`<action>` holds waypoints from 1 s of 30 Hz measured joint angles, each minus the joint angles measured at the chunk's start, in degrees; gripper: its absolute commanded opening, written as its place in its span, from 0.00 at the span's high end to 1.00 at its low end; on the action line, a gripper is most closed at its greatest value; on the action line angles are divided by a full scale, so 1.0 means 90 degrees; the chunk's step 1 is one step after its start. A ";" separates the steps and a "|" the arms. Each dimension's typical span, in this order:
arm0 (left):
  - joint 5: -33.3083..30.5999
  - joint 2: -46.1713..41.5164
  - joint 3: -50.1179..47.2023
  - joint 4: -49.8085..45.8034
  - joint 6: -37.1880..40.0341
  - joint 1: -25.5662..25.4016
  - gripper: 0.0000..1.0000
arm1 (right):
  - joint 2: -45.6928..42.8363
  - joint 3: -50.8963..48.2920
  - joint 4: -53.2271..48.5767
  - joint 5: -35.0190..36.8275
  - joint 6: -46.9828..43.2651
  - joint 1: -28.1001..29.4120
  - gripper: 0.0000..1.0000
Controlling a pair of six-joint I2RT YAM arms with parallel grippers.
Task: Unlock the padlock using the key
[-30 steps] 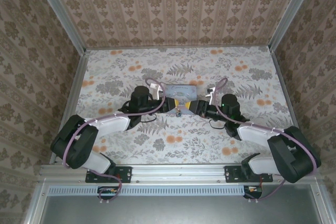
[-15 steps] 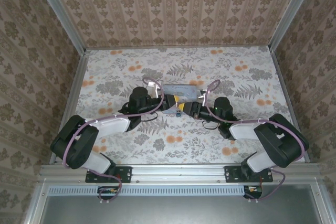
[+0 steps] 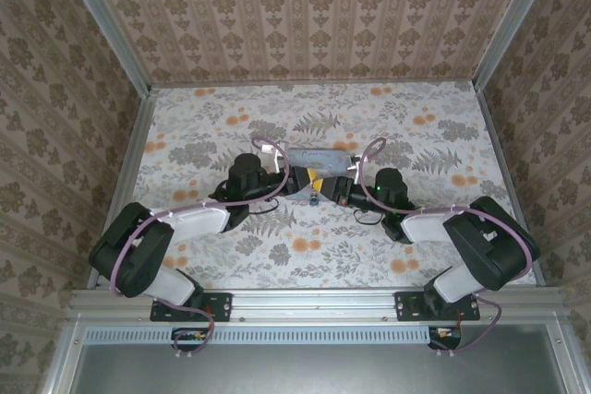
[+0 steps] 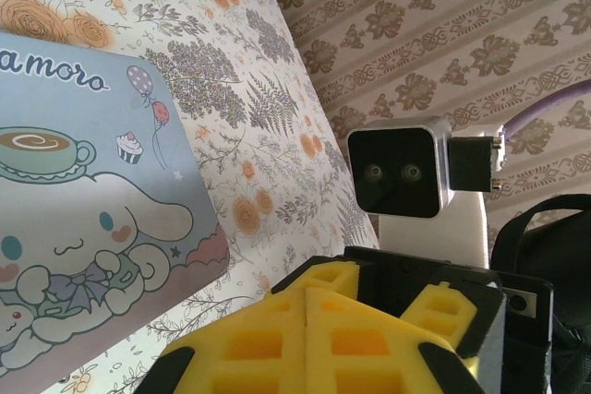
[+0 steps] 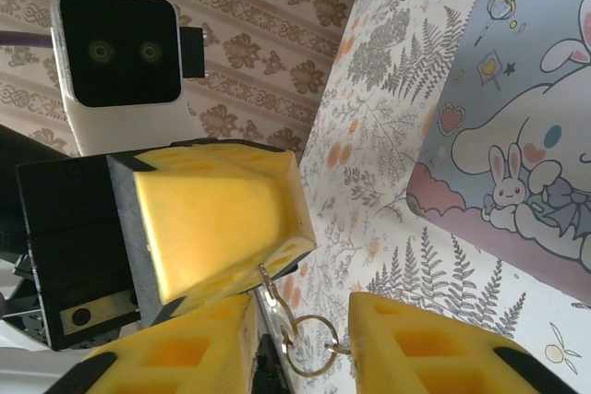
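Yellow foam pads (image 4: 249,343) on your left gripper (image 4: 306,306) are pressed flat together, with no gap along the seam. In the right wrist view, a thin metal stem (image 5: 266,283) pokes out under that pinched tip and runs down into a small wire ring (image 5: 309,337). The stem is too slight for you to tell whether it is the key or the padlock's shackle.

Your right gripper (image 5: 305,320) stands narrowly apart, with one yellow finger (image 5: 425,352) on each side of the ring, which hangs in the gap. A short link off the ring reaches the right-hand finger, and you cannot tell whether either pad presses on anything. Low in the same gap, just beside the other finger, sits a small dark shape (image 5: 264,368). The frame edge cuts it off, and it may be the padlock body.

From above, the two grippers meet tip to tip over the flowered table cover (image 3: 416,237). They meet above the pastel cartoon mat (image 3: 319,158), which lies flat. Each wrist faces the other's white camera block (image 4: 399,173). Both arms reach in from their bases at the near rail (image 3: 305,304), elbows out to the sides. Patterned wallpaper (image 3: 305,16) closes the cell on three sides.
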 measured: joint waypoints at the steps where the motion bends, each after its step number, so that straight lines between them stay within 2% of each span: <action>1: 0.0000 0.0000 0.0000 0.0000 0.0000 -0.0002 1.00 | 0.0007 0.0000 0.0000 -0.0002 0.0002 0.0000 0.73; 14: -0.0051 0.0005 0.0002 -0.0002 0.0000 -0.0041 1.00 | 0.0158 0.0056 0.0199 -0.0129 0.0005 0.0041 0.79; 20: -0.0126 0.0083 0.0017 -0.0002 0.0000 -0.0036 1.00 | 0.0262 0.0097 0.0296 -0.0214 0.0027 0.0039 1.00; 24: -0.0165 0.0141 0.0017 -0.0010 -0.0005 -0.0036 1.00 | 0.0333 0.0100 0.0311 -0.0228 0.0007 0.0039 1.00; 27: -0.0185 0.0143 0.0017 -0.0015 -0.0092 -0.0036 0.79 | 0.0340 0.0100 0.0308 -0.0274 -0.0036 0.0005 1.00; 29: -0.0248 0.0104 0.0015 -0.0075 -0.0250 -0.0019 0.60 | 0.0333 0.0097 0.0204 -0.0347 -0.0155 -0.0036 1.00; 30: -0.0270 0.0058 0.0007 -0.0117 -0.0325 0.0010 0.56 | 0.0316 0.0095 0.0100 -0.0384 -0.0226 -0.0058 1.00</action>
